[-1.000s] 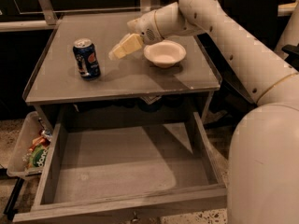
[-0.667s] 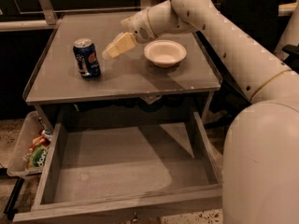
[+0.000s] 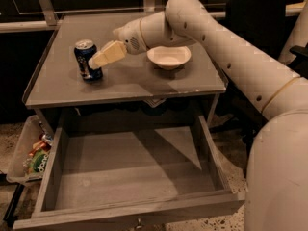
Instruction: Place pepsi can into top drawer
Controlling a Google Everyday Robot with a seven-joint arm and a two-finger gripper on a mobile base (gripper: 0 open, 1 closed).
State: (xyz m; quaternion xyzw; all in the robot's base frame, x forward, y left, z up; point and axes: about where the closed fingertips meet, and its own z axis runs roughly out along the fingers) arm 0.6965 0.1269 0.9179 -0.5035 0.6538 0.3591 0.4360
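The pepsi can [image 3: 85,60] stands upright on the left part of the grey tabletop [image 3: 130,83]. My gripper [image 3: 96,60] has come in from the right and its cream fingers [image 3: 107,53] lie at the can's right side, overlapping it. The top drawer [image 3: 127,177] is pulled wide open below the tabletop and holds nothing; a small metal pull [image 3: 139,222] shows on its front panel.
A white bowl [image 3: 169,57] sits on the tabletop right of the gripper, under my arm [image 3: 226,47]. A clear plastic bin [image 3: 30,153] of colourful snack packets stands on the floor left of the drawer. A dark chair [image 3: 255,23] is behind the arm at right.
My gripper has moved left across the tabletop, from beside the bowl to the pepsi can's right side. The can, bowl and drawer have not moved.
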